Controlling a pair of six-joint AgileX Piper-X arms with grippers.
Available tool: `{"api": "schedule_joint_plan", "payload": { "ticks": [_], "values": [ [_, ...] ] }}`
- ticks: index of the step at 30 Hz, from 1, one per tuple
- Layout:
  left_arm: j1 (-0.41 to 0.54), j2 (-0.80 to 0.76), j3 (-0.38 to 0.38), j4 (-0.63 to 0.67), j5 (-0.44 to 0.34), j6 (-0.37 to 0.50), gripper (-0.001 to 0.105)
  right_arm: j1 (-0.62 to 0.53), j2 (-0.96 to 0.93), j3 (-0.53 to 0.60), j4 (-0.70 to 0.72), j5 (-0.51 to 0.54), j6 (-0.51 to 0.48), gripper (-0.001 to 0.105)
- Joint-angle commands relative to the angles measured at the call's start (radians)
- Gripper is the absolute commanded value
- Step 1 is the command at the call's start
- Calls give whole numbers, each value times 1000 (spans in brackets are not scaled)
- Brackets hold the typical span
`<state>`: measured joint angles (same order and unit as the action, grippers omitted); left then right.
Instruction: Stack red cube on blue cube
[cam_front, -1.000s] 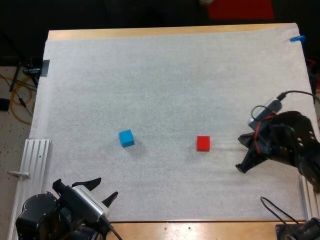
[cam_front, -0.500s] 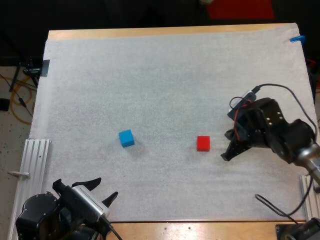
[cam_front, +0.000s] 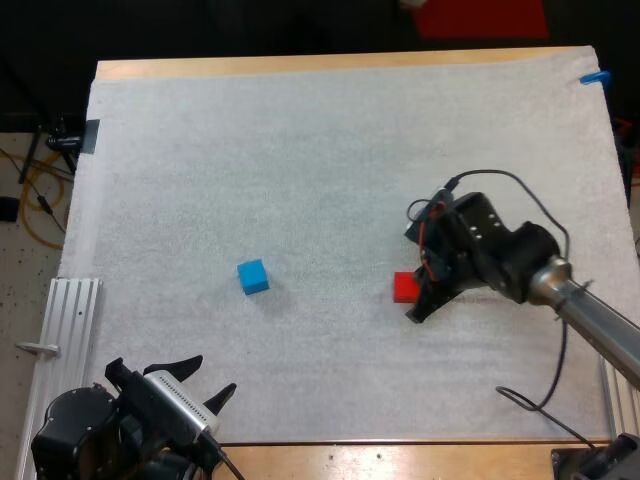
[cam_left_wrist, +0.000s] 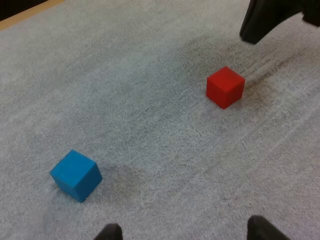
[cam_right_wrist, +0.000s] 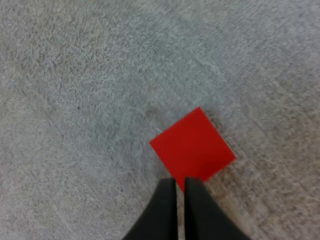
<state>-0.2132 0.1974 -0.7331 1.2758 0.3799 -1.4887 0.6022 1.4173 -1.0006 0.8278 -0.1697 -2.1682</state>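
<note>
The red cube (cam_front: 404, 287) sits on the white mat right of centre, and the blue cube (cam_front: 253, 276) lies well to its left. My right gripper (cam_front: 415, 312) hangs just over the red cube's near right edge. In the right wrist view its fingers (cam_right_wrist: 167, 200) are shut together with nothing between them, their tips at the edge of the red cube (cam_right_wrist: 192, 147). My left gripper (cam_front: 205, 380) rests open at the table's near left. The left wrist view looks past it to the blue cube (cam_left_wrist: 76, 175), the red cube (cam_left_wrist: 225, 87) and the right gripper (cam_left_wrist: 255, 30) beyond.
A ribbed aluminium rail (cam_front: 70, 320) lies along the mat's left edge near my left arm. The white mat (cam_front: 320, 150) stretches far and wide around both cubes, with the wooden table edge (cam_front: 400, 455) at the front.
My right arm has swung left across the mat, from near the right edge to directly beside the red cube. Both cubes and the left arm have stayed put.
</note>
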Motion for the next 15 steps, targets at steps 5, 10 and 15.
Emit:
{"api": "schedule_joint_plan", "payload": {
  "ticks": [5,10,15],
  "values": [
    [-5,7,-6,-2,-10,6,51,10,75,-44,0,-13,-5,42],
    [-5,7,-6,-2,-10,6,51,10,118,-61,-8,-13,18,68],
    [-5,7,-3,-2,-10,6,51,33,177,-62,-14,12,19,69]
  ]
}}
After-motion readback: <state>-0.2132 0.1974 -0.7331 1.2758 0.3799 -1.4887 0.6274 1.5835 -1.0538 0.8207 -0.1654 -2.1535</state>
